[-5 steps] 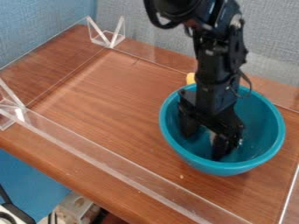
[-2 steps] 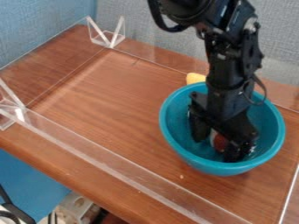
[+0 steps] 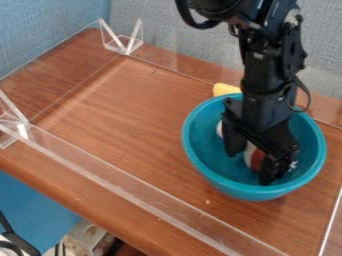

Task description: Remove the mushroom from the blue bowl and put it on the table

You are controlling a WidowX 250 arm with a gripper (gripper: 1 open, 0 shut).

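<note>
The gripper (image 3: 261, 158) hangs inside the blue bowl (image 3: 203, 135), pointing straight down, with its jaws spread wide and nothing clamped between them. Compared with the picture from a second ago, the arm has shifted a little toward the right side of the bowl and the wrist has rolled slightly — the black fingers (image 3: 277, 160) now stand at another angle than before. Under the gripper a small reddish spot shows between the dark fingers, low in the bowl. This spot is most likely the mushroom (image 3: 257, 156), its cap seen between the fingers, but it is small and half hidden, so the shape is not sure.

For the task this means that the robot is lining up the open jaws around the mushroom, and the grasp itself is not yet done. The mushroom is in the bowl, near its bottom on the right half, and whether the fingers already touch it cannot be told. Behind the bowl a yellow object (image 3: 226, 91) lies just beside the rim; it is not the target. The table (image 3: 120, 110) to the left of the bowl offers wide bare wood for the placing — that step is far off, since the closing and the lifting come first.
</note>
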